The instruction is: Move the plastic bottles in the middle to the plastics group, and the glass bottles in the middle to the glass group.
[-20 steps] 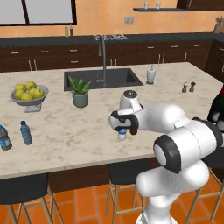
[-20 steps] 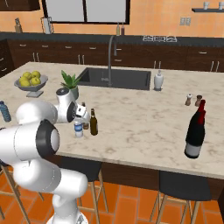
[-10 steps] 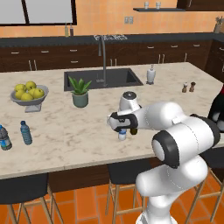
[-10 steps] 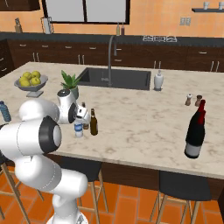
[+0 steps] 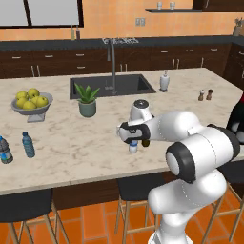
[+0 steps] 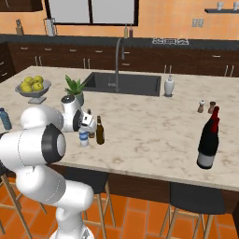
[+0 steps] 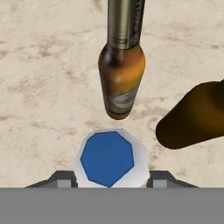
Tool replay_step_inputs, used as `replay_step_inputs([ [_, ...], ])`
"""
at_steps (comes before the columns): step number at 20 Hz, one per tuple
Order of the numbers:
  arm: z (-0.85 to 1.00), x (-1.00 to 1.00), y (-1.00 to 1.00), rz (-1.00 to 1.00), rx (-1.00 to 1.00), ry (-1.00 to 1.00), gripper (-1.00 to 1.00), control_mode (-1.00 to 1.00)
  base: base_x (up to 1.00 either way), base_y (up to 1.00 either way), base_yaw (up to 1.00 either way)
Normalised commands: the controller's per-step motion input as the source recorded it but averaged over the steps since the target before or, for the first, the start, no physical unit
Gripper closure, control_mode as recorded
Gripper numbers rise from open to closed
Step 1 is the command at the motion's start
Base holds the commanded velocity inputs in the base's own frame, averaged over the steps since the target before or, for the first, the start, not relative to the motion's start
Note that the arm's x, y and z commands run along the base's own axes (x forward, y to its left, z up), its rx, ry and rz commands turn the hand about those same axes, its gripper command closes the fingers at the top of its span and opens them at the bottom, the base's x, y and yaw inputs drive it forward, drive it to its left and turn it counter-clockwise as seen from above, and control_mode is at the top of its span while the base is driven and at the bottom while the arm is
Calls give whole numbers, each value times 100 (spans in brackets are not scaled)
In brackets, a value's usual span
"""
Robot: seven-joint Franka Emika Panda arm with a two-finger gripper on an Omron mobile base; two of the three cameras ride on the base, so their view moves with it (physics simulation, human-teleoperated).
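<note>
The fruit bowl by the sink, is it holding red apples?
No, the bowl at the counter's left end holds yellow-green fruit, seemingly lemons.

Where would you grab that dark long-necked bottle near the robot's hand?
Probably by the slim neck of the dark bottle, coming down from above: it stands upright, and the amber bottle and small plastic bottle crowd its sides.

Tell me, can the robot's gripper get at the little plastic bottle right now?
Probably yes. The gripper sits right over the small plastic bottle, a fingertip on each side. The amber bottle and dark bottle stand clear behind.
</note>
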Motion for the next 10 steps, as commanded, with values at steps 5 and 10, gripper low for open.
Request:
replay_step_inputs([
  [5,1,-1,0,0,0,0,100,-100,0,0,0],
  [10,32,-42,11,0,0,-3,100,-100,0,0,0],
])
